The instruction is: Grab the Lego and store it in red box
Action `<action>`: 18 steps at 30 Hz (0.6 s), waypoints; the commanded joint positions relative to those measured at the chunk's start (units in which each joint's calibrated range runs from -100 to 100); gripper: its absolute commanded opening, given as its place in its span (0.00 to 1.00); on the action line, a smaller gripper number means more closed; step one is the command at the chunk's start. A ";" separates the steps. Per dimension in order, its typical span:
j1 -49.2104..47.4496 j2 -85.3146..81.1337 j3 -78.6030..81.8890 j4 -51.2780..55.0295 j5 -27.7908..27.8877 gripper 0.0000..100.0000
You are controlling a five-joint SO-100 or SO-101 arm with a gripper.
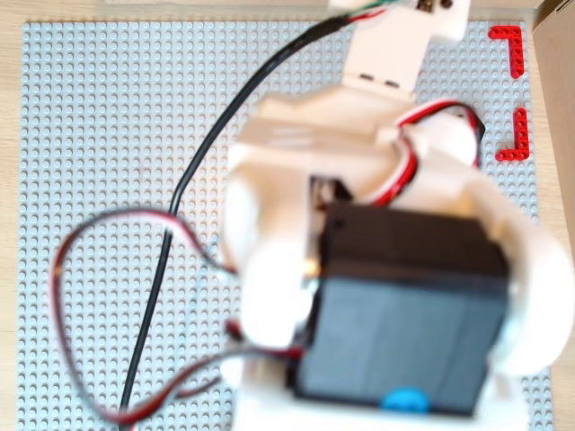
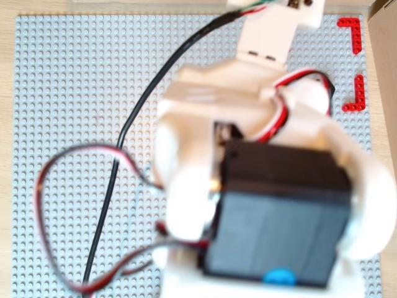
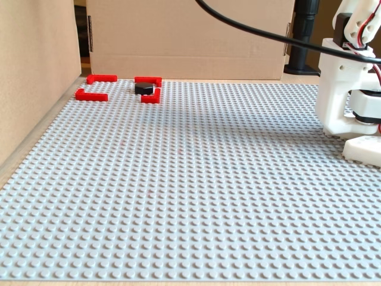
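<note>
From the fixed view, the small black hexagonal Lego piece with a flat glossy top (image 3: 143,88) lies flat on the large light-grey studded baseplate (image 3: 196,179), at the far left corner near the cardboard walls. It sits inside the red box, an outline of four thin red L-shaped corner pieces (image 3: 96,86), close to that outline's right-hand side, just beside the two right-hand corner pieces; whether it touches them cannot be told. Its top faces upward. The piece is too small and too far off to give a long axis or a pointing direction. No brand, label or writing can be read on it or anywhere else.

In both overhead views the white arm with its black motor block (image 1: 395,296) fills most of the picture, blurred, above the baseplate, with red and black cables (image 1: 166,269) looping to its left. Two red corner pieces show at the upper right edge; the black piece is hidden there.

The gripper shows in no view, so the stand of its jaws cannot be reported. The arm's white base (image 3: 351,101) stands at the baseplate's right edge in the fixed view.
</note>
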 commanded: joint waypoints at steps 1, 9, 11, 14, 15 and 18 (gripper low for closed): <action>-1.75 -9.38 2.33 0.07 0.05 0.12; -5.47 -20.06 9.79 0.07 -2.61 0.12; -6.14 -22.85 11.33 0.07 -2.97 0.12; -6.66 -27.17 12.70 0.07 -2.76 0.12; -7.18 -28.70 13.06 0.07 -2.71 0.12; -8.23 -33.19 14.60 0.07 -2.66 0.12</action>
